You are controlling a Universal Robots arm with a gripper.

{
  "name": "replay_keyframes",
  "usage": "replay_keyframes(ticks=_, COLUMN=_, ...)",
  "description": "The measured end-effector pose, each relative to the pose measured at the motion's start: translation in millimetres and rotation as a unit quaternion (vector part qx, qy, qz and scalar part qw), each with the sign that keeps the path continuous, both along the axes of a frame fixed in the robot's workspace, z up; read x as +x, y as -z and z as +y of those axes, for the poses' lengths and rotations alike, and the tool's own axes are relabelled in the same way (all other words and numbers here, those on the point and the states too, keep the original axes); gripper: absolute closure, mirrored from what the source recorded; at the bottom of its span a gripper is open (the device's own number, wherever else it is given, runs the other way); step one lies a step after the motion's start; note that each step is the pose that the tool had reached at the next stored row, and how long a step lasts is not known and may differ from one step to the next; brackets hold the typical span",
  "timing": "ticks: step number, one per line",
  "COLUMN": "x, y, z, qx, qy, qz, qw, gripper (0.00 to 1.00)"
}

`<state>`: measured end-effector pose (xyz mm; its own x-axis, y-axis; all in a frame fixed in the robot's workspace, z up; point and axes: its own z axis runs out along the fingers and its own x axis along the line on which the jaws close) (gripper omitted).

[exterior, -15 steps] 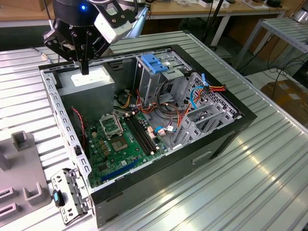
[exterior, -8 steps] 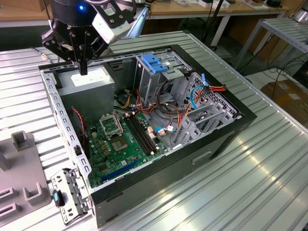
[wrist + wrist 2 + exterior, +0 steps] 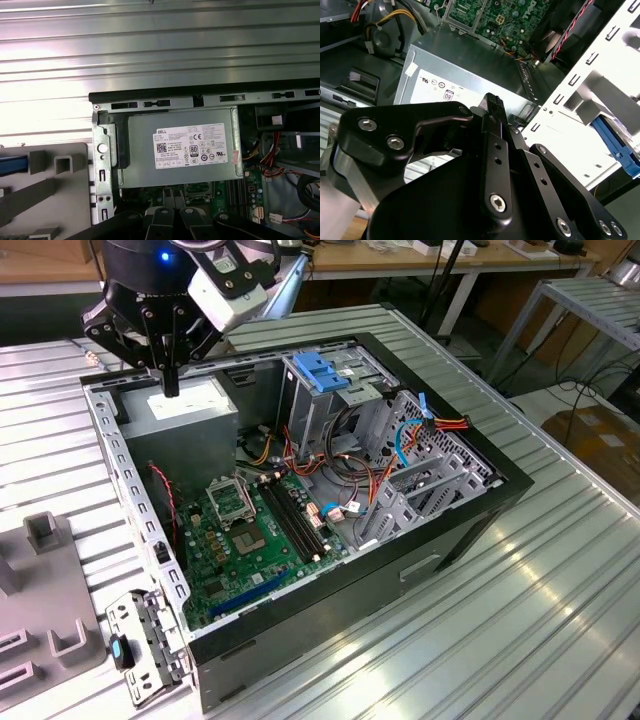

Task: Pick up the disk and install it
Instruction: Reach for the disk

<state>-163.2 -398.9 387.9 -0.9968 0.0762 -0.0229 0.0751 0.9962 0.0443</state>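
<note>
Exterior view: my gripper (image 3: 171, 380), fingers together and empty, hangs just above the power supply (image 3: 185, 405) inside the open case (image 3: 460, 530). Nothing is picked up yet. The disk (image 3: 616, 145), judged by its blue rail in the second wrist view, sits beyond the case wall beside me. Cables (image 3: 350, 455) crowd the cage (image 3: 320, 375).

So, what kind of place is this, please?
Probably a robotics lab or workshop: an open computer case sits on a ribbed metal table, the robot arm's tool hangs above the case, and wooden workbenches with cables stand behind.
</note>
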Motion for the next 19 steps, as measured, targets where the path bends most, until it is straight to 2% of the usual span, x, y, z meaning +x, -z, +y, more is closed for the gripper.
replay_keyframes(ticks=19, x=-6.5, y=1.2, z=0.0, qx=0.0000, qy=0.000, qz=0.0012, qw=1.00000, gripper=0.89)
